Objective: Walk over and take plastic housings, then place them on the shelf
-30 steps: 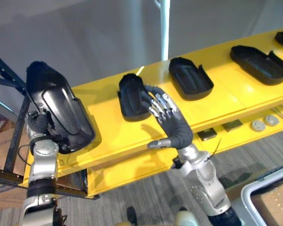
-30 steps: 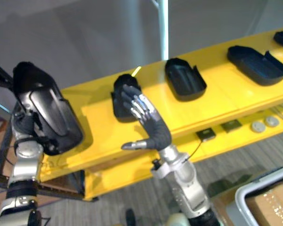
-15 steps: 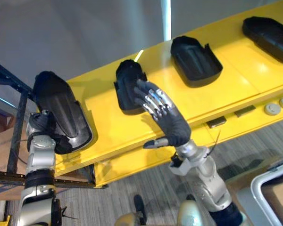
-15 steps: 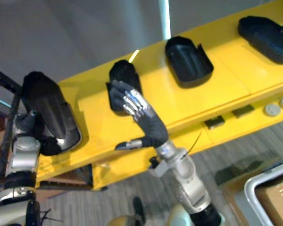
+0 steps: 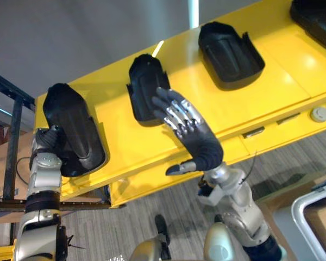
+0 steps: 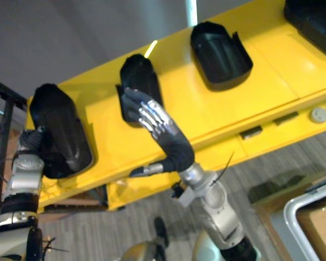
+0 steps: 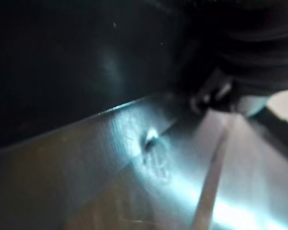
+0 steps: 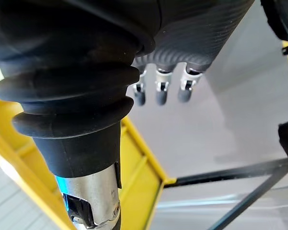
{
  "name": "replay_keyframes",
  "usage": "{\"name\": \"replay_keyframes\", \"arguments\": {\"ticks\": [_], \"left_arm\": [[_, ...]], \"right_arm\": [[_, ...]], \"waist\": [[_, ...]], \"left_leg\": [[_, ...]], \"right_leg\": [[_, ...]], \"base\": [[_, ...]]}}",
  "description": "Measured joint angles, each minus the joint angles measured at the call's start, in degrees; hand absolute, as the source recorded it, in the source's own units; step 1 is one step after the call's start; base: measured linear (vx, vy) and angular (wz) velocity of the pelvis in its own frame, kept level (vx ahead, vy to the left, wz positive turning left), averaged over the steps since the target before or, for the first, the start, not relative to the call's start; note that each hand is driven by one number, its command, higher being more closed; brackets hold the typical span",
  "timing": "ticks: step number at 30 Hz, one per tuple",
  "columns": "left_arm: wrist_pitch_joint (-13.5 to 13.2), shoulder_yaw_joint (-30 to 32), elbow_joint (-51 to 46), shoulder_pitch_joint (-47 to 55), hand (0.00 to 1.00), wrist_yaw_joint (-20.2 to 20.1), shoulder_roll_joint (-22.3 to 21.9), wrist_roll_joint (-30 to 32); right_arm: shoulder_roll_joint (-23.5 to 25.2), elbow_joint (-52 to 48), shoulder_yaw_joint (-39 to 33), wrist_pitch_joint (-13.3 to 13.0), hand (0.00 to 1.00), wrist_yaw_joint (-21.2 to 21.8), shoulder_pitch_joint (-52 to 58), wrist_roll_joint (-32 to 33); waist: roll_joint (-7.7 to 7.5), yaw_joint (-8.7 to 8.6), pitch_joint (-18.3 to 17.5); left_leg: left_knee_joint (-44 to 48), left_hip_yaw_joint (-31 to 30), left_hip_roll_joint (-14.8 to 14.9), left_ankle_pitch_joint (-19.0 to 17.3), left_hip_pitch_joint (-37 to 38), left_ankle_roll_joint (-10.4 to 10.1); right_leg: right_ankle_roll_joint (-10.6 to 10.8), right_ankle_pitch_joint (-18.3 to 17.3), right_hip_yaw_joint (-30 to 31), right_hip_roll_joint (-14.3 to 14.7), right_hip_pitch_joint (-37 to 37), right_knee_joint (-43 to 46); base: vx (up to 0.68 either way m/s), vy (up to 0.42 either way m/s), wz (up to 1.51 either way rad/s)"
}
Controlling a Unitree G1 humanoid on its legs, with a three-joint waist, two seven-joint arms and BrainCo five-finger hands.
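A long yellow shelf point(image 5: 206, 109) runs across the view with several black plastic housings on it. My left hand point(image 5: 48, 142) grips the edge of the leftmost housing point(image 5: 70, 128), which lies at the shelf's left end; up close its dark shell point(image 7: 62, 57) shows against the hand. A second housing point(image 5: 146, 87) lies to its right, a third point(image 5: 228, 46) further right, and a fourth point(image 5: 315, 13) at the top right. My right hand point(image 5: 187, 128) is raised over the shelf just before the second housing, its fingers point(image 8: 158, 91) straight and spread, holding nothing.
A dark metal rack point(image 5: 11, 136) stands at the shelf's left end. On the lower yellow ledge lie a round grey disc point(image 5: 319, 113) and flat dark pieces point(image 5: 254, 132). A grey bin point(image 5: 315, 212) with a cardboard box sits on the floor, bottom right.
The camera has shifted. My left hand has brought its housing down from the air onto the shelf's left end. My right hand stays raised and open.
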Motion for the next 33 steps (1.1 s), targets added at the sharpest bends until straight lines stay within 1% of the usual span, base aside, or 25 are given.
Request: {"name": "replay_keyframes", "arguments": {"ticks": [1, 4, 8, 9, 11, 14, 16, 17, 18, 20, 21, 22, 23, 25, 26, 27, 29, 30, 31, 32, 33], "left_arm": [[0.1, 0.0, 0.1, 0.0, 0.00, 0.0, 0.0, -1.2], [0.1, 0.0, 0.1, 0.0, 0.00, 0.1, -0.1, -1.7], [0.1, 0.0, 0.1, 0.0, 0.00, 1.3, -0.1, -1.9], [0.1, 0.0, 0.2, 0.0, 0.00, 2.5, -0.1, -2.4], [0.0, 0.0, 0.2, 0.0, 0.00, 3.3, -0.1, -3.7], [-0.3, 0.0, 1.2, 0.0, 0.00, 6.2, -0.1, -4.3], [-1.9, 0.1, 1.5, -0.1, 0.00, 10.7, -0.1, -5.9], [-3.4, 0.1, 1.5, -0.4, 0.00, 13.1, -0.1, -6.4], [-4.3, 0.1, 1.5, -0.8, 0.00, 14.5, -0.1, -6.6], [-9.5, 0.1, 1.4, -2.9, 0.00, 20.3, 0.0, -8.6], [-11.3, 0.1, 1.3, -3.5, 0.00, 21.7, 0.2, -8.6], [-15.3, 0.1, 0.6, -4.6, 0.00, 24.8, 1.5, -8.7], [-17.0, 0.1, -0.1, -5.0, 0.00, 25.8, 1.9, -8.9], [-22.6, -0.2, -5.8, -6.2, 0.00, 28.6, 2.3, -9.7], [-25.3, -0.4, -9.8, -6.8, 0.00, 29.0, 2.5, -9.7], [-26.6, -0.4, -11.8, -6.8, 0.00, 29.2, 2.7, -9.7], [-30.1, -0.4, -21.9, -6.1, 0.00, 29.5, 2.7, -9.1], [-30.6, -0.4, -24.9, -5.4, 0.00, 29.3, 2.6, -8.8], [-32.1, -0.4, -31.0, -3.0, 0.00, 28.6, 2.3, -8.2], [-32.9, -0.3, -36.5, 0.3, 0.00, 27.0, 1.0, -7.5], [-33.3, -0.3, -38.7, 1.9, 0.00, 26.3, 0.1, -7.5]], "right_arm": [[0.0, 0.0, 0.0, 0.0, 0.00, 0.0, 0.0, 0.0], [0.0, -0.3, -0.3, 0.0, 0.00, -0.1, 0.0, 0.0], [-0.2, -1.4, -0.7, 0.0, 0.00, -0.2, 0.1, 0.0], [-0.2, -2.2, -0.7, -0.1, 0.00, -0.2, 0.0, 0.0], [-0.2, -2.2, -1.0, -0.1, 0.00, -0.2, 0.1, 0.0], [-0.2, -2.2, -1.2, -0.1, 0.00, -0.4, 0.1, 0.0], [-0.2, -2.2, -1.2, -0.2, 0.00, -1.1, 0.2, 0.0], [-0.2, -2.2, -1.2, -0.4, 0.00, -1.3, 0.3, -0.1], [-0.2, -2.1, -1.2, -0.6, 0.00, -1.3, 0.4, -0.1], [-0.2, -1.8, -1.2, -1.9, 0.00, -1.4, 1.1, -0.1], [-0.2, -1.7, -1.2, -2.4, 0.00, -1.3, 1.3, -0.1], [-0.2, -1.3, -1.2, -3.9, 0.00, -1.3, 1.9, -0.1], [-0.2, -1.1, -1.3, -4.4, 0.00, -1.3, 2.2, -0.2], [-0.2, 0.7, -1.4, -6.5, 0.00, -1.4, 2.7, -0.5], [-0.2, 1.8, -1.7, -6.7, 0.00, -1.5, 2.6, -0.5], [-0.2, 2.3, -1.7, -6.8, 0.00, -1.6, 2.5, -0.6], [-0.1, 3.5, -2.2, -6.8, 0.00, -2.4, 2.5, -0.9], [-0.1, 3.6, -2.5, -6.8, 0.00, -2.5, 2.5, -1.2], [0.0, 3.7, -3.1, -6.8, 0.00, -2.6, 2.4, -1.7], [0.1, 3.9, -3.6, -6.8, 0.00, -2.6, 2.4, -2.4], [0.1, 4.0, -3.8, -6.8, 0.00, -2.6, 2.4, -2.7]], "waist": [[-0.04, -0.02, 0.0], [-0.10, -0.26, 0.4], [-0.18, -0.25, 0.4], [-0.43, -0.28, 0.7], [-0.63, -0.29, 0.9], [-0.94, -0.30, 1.1], [-0.95, -0.29, 1.1], [-0.95, -0.30, 1.1], [-0.95, -0.33, 1.1], [-1.15, -0.36, 1.2], [-1.20, -0.56, 1.3], [-1.45, -1.20, 1.4], [-1.49, -1.34, 1.4], [-1.64, -1.40, 1.3], [-1.89, -1.35, 1.2], [-2.05, -1.30, 1.1], [-2.51, -1.04, 0.8], [-2.61, -1.10, 0.8], [-2.91, -0.93, 0.0], [-3.06, -0.70, -1.2], [-3.09, -0.66, -1.9]], "left_leg": [[0.0, 0.2, 0.0, 0.0, -0.2, 0.0], [0.0, 0.3, 0.0, 0.0, -0.2, 0.0], [0.0, 0.3, 0.0, 0.0, -0.2, 0.0], [0.0, 0.3, 0.0, 0.0, -0.2, 0.0], [0.0, 0.4, 0.0, 0.0, -0.2, 0.0], [0.0, 0.4, 0.0, 0.0, -0.2, 0.0], [-0.1, 0.3, 0.0, 0.0, -0.2, 0.0], [-0.2, 0.2, 0.0, 0.0, 0.0, 0.0], [-0.3, 0.1, 0.0, 0.0, 0.0, 0.0], [-0.4, 0.0, 0.1, 0.0, 1.1, 0.0], [-0.4, -0.1, 0.1, 0.0, 1.4, 0.0], [-0.5, -0.5, 0.3, 0.0, 1.9, 0.0], [-0.5, -0.7, 0.4, 0.0, 2.0, 0.1], [-0.6, -1.6, 0.6, 0.0, 2.9, 0.1], [-0.6, -1.8, 0.7, 0.0, 3.6, 0.1], [-0.6, -1.9, 0.8, 0.0, 3.9, 0.1], [-0.6, -2.3, 1.3, 0.0, 4.8, 0.1], [-0.6, -2.7, 1.4, 0.0, 4.9, 0.1], [-0.6, -2.9, 1.6, 0.0, 4.9, 0.1], [-0.7, -3.2, 1.8, 0.0, 4.9, 0.1], [-0.7, -3.4, 1.8, 0.0, 4.9, 0.1]], "right_leg": [[0.0, 0.0, 0.2, 0.0, -0.4, 0.2], [0.0, 0.0, 0.3, 0.0, -0.5, 0.2], [0.0, 0.0, 0.3, 0.0, -0.5, 0.2], [0.0, 0.0, 0.3, 0.0, -0.5, 0.2], [0.0, 0.0, 0.3, 0.0, -0.4, 0.3], [0.0, 0.0, 0.3, 0.0, -0.4, 0.2], [0.1, 0.1, 0.3, 0.1, -0.3, 0.0], [0.2, 0.1, 0.2, 0.1, 0.0, -0.3], [0.2, 0.2, 0.1, 0.1, 0.2, -0.4], [0.4, 0.3, -0.3, 0.2, 1.8, -1.4], [0.4, 0.4, -0.6, 0.2, 2.4, -1.8], [0.5, 0.8, -1.2, 0.6, 3.7, -2.9], [0.5, 1.0, -1.4, 0.8, 4.3, -3.4], [0.4, 2.0, -2.5, 1.2, 6.7, -5.8], [0.5, 2.5, -3.0, 1.4, 8.3, -7.3], [0.4, 2.8, -3.0, 1.5, 9.0, -8.0], [0.3, 4.3, -4.0, 2.1, 11.7, -11.3], [0.3, 4.7, -4.4, 2.2, 12.4, -12.0], [0.2, 5.3, -4.7, 2.5, 13.1, -13.3], [0.2, 6.0, -5.2, 2.8, 14.0, -14.9], [0.2, 6.2, -5.6, 2.8, 14.6, -15.6]], "base": [[0.01, -0.016, -0.05], [0.00, -0.005, -0.01], [0.00, 0.000, 0.00], [0.00, 0.000, 0.00], [0.00, 0.000, 0.00], [0.00, 0.000, 0.00], [0.00, 0.000, 0.00], [0.02, -0.018, 0.03], [0.02, -0.017, 0.04], [0.03, -0.015, 0.04], [0.02, -0.017, 0.10], [0.01, -0.023, 0.11], [0.02, -0.027, 0.10], [0.02, -0.012, 0.11], [0.01, 0.001, 0.10], [0.01, 0.002, 0.05], [0.00, -0.001, 0.06], [-0.01, 0.002, 0.12], [0.00, 0.001, 0.12], [0.00, -0.001, 0.11], [0.02, -0.002, 0.17]]}}
